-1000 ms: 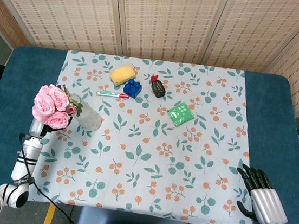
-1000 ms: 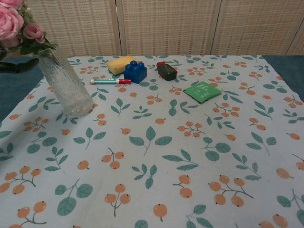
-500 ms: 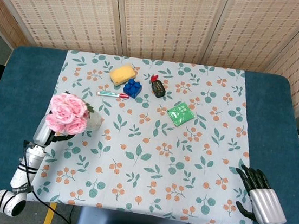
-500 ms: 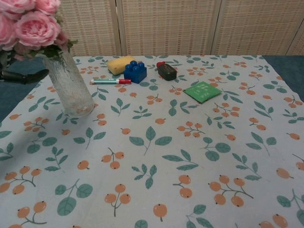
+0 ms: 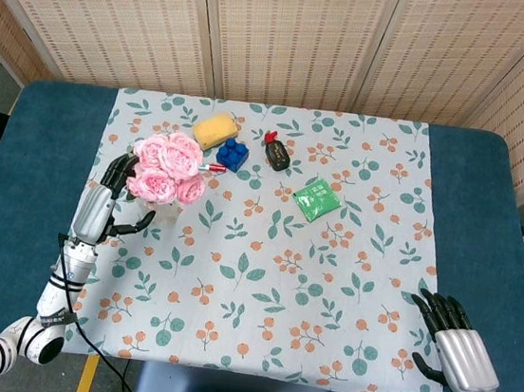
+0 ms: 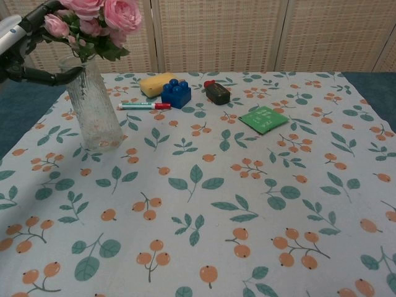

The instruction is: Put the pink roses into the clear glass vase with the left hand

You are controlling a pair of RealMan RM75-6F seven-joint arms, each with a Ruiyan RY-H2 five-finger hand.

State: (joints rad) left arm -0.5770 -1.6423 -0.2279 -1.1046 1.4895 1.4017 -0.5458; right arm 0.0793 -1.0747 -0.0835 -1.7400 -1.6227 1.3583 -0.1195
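Now, roses: pink roses [image 5: 167,168] stand with their stems down in the mouth of the clear glass vase [image 6: 94,112], blooms topping its rim at the cloth's left side.
Left hand: the left hand [image 5: 109,198] sits at about 8 o'clock from the bouquet in the head view, dark fingers [image 6: 46,76] reaching to the stems and the vase's neck; whether it grips the stems or only touches them cannot be told.
Vase: upright on the leaf-and-berry tablecloth [image 5: 261,282], near the cloth's left edge, blue table [image 5: 35,178] showing beyond it.
Right hand: the right hand [image 5: 449,348] rests at the near right corner of the cloth, fingers spread and holding nothing, well apart from everything else.
Neighbours at 12 to 2 o'clock of the vase: a red-capped marker [image 6: 143,106] just behind it, then a blue toy brick [image 6: 176,93], a yellow sponge [image 6: 156,83] and a small black bottle with a red cap [image 6: 216,92].
Further right: a green packet [image 6: 264,119] lies near the cloth's middle.
Open room: broad bare cloth runs from the vase toward 4 and 5 o'clock, up to the near edge.
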